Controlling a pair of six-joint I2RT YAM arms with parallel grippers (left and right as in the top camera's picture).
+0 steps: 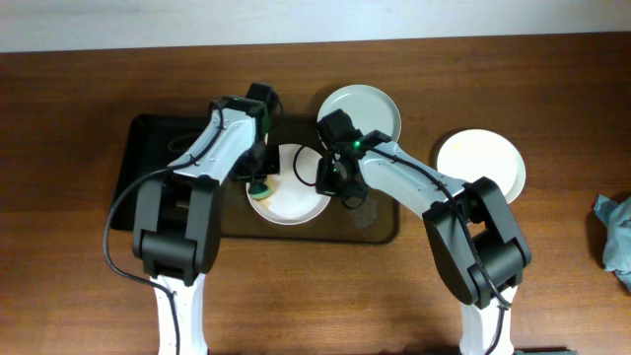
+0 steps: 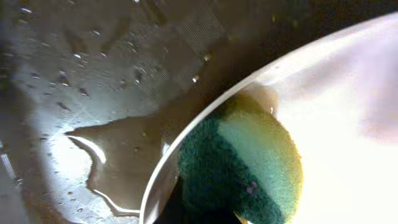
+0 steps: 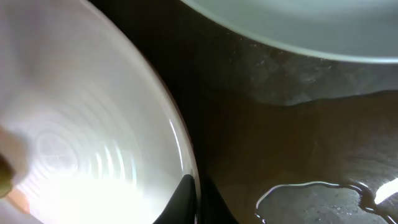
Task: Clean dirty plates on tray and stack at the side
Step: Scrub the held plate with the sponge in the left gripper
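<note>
Wooden surface [image 1: 79, 296] carries the tray [image 1: 380, 229], white plate [image 1: 296, 202] at its middle: right jaws pinch its right rim to steady it, left jaws clamp the sponge [image 1: 259, 187] on its left edge for scrubbing.

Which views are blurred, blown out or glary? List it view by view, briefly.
Overhead: sharp and evenly lit, with the white plate partly hidden by the arms. Left wrist: the sponge is fairly sharp, the plate beyond it is soft and washed out, and the puddle has a glinting edge. Right wrist: the white plate is overexposed at lower left, and the pale plate above is out of focus.
</note>
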